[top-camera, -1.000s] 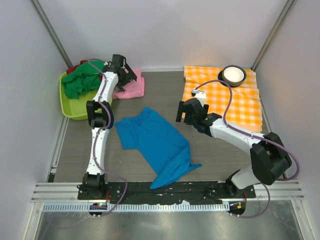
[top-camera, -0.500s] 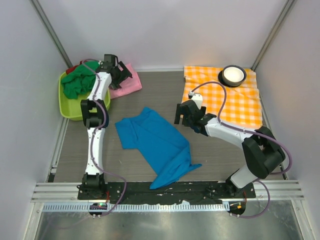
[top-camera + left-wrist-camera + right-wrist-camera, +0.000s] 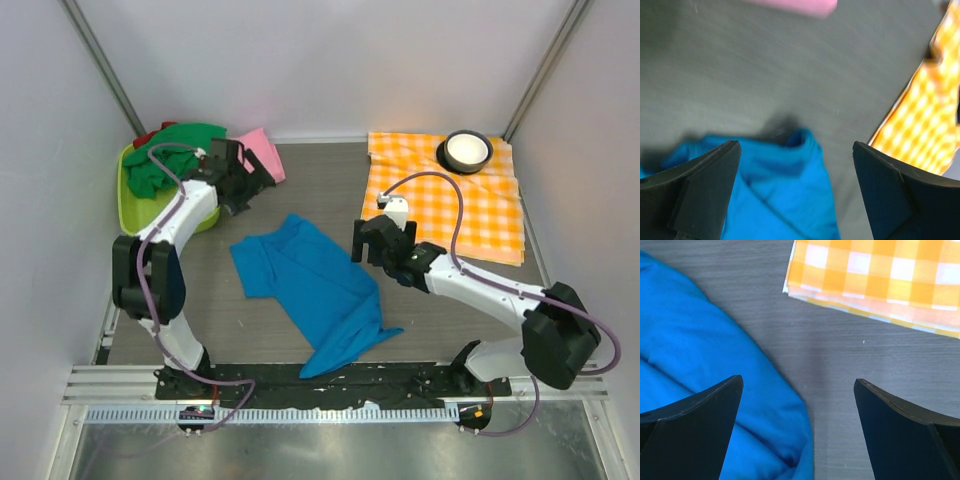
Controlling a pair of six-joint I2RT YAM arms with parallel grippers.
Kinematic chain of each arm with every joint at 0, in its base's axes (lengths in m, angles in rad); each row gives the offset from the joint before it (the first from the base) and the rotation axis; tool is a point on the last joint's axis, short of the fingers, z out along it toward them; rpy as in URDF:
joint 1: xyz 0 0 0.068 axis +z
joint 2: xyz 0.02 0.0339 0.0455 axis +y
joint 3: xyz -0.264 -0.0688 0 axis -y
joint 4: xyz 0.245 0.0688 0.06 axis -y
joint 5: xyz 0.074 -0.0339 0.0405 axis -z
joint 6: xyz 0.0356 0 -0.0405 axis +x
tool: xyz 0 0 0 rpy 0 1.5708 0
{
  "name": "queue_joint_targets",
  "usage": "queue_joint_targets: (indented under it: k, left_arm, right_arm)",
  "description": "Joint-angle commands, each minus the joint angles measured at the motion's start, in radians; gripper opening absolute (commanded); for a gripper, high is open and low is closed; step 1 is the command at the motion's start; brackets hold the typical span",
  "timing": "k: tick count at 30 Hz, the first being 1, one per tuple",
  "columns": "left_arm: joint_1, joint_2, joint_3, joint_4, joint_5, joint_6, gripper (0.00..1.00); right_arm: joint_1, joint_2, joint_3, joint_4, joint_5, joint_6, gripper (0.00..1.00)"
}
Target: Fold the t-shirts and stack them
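A bright blue t-shirt (image 3: 305,285) lies crumpled and spread in the middle of the table. A folded pink t-shirt (image 3: 262,150) rests at the back, beside a lime bin (image 3: 125,212) that holds a green t-shirt (image 3: 170,150) and a bit of a red one (image 3: 148,137). My left gripper (image 3: 248,176) hangs open between the pink tee and the blue tee's far edge. In the left wrist view the blue tee (image 3: 780,195) shows below the open gripper (image 3: 795,150). My right gripper (image 3: 368,240) is open over the blue tee's right edge (image 3: 705,370), nothing between its fingers (image 3: 705,410).
An orange-and-white checked cloth (image 3: 450,195) covers the back right, with a dark bowl (image 3: 467,150) on its far edge. The cloth's corner (image 3: 875,275) shows ahead of the right gripper. Grey walls stand close on the left, right and back.
The left arm has folded its elbow out to the left, and its gripper has come off the pink tee toward the blue tee. The right gripper has barely shifted.
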Motion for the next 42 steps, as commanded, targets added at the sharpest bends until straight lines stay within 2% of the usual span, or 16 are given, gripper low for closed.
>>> queue_joint_targets:
  k: [1, 5, 9, 11, 14, 19, 25, 31, 34, 35, 37, 40, 42]
  left_arm:
    - [-0.113, -0.223, -0.287, 0.095, -0.206, -0.031, 1.00]
    - [-0.149, -0.457, -0.507, 0.081, -0.282, -0.057, 1.00]
    - [-0.152, -0.567, -0.665, 0.055, -0.361, -0.081, 1.00]
    - [-0.153, -0.581, -0.684, 0.043, -0.412, -0.080, 1.00]
    - [-0.152, -0.562, -0.692, 0.052, -0.440, -0.069, 1.00]
    - [-0.150, -0.423, -0.640, 0.075, -0.467, -0.049, 1.00]
    - [-0.149, -0.280, -0.590, 0.113, -0.513, -0.072, 0.92]
    - [-0.147, -0.194, -0.578, 0.150, -0.523, -0.075, 0.78]
    - [-0.147, -0.163, -0.578, 0.156, -0.526, -0.075, 0.67]
    - [-0.147, -0.151, -0.581, 0.156, -0.527, -0.075, 0.59]
    - [-0.147, -0.143, -0.589, 0.161, -0.532, -0.075, 0.53]
    - [-0.147, -0.142, -0.610, 0.168, -0.535, -0.075, 0.37]
    - [-0.147, -0.154, -0.624, 0.167, -0.536, -0.078, 0.22]
  right_arm:
    - [0.062, -0.143, -0.033, -0.067, 0.067, 0.016, 1.00]
    - [0.125, -0.233, -0.053, -0.124, 0.110, 0.031, 1.00]
    - [0.173, -0.284, -0.057, -0.156, 0.129, 0.048, 1.00]
    - [0.203, -0.295, -0.054, -0.163, 0.141, 0.056, 1.00]
    - [0.236, -0.292, -0.050, -0.173, 0.159, 0.065, 1.00]
    - [0.262, -0.281, -0.053, -0.180, 0.172, 0.076, 1.00]
    - [0.273, -0.273, -0.062, -0.183, 0.176, 0.076, 1.00]
    - [0.273, -0.276, -0.076, -0.187, 0.195, 0.077, 1.00]
    - [0.273, -0.273, -0.079, -0.185, 0.201, 0.079, 1.00]
    - [0.273, -0.273, -0.080, -0.187, 0.202, 0.080, 1.00]
    - [0.273, -0.275, -0.082, -0.187, 0.202, 0.086, 1.00]
    - [0.271, -0.278, -0.083, -0.185, 0.202, 0.091, 1.00]
    - [0.273, -0.279, -0.086, -0.185, 0.201, 0.097, 1.00]
